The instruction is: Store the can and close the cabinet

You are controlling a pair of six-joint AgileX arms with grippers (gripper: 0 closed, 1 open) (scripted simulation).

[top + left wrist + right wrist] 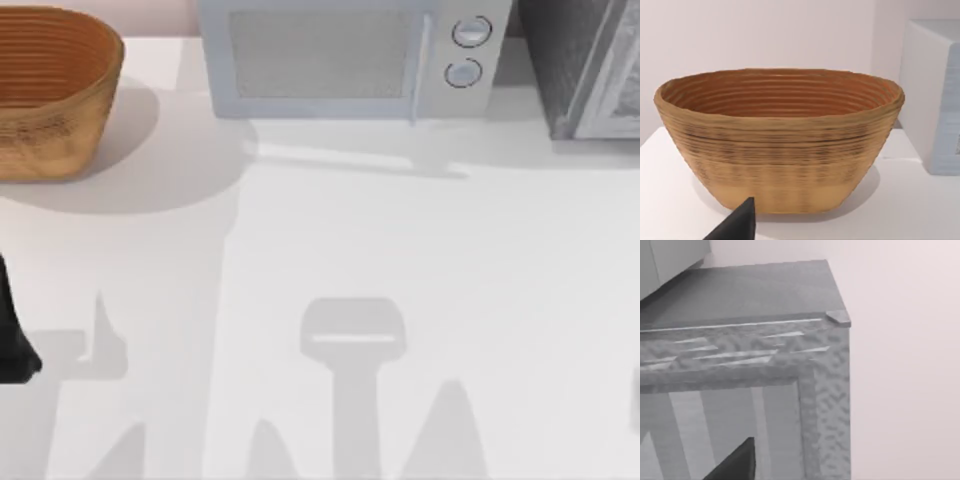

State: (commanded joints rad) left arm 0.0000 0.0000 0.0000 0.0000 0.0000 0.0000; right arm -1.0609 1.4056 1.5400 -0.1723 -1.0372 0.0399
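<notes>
Cabinet (585,70) at table's (400,260) far right, beside microwave (345,60) | left arm (12,330) at left edge | grip states: apparently unreadable

Big woven basket (780,145) sits on the white table (900,210), a pale grey microwave (935,100) just beside it.

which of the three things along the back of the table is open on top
The woven basket at the table's back left: its ribbed orange-brown inside shows from above. The microwave beside it and the grey cabinet at the right have closed tops.
</notes>
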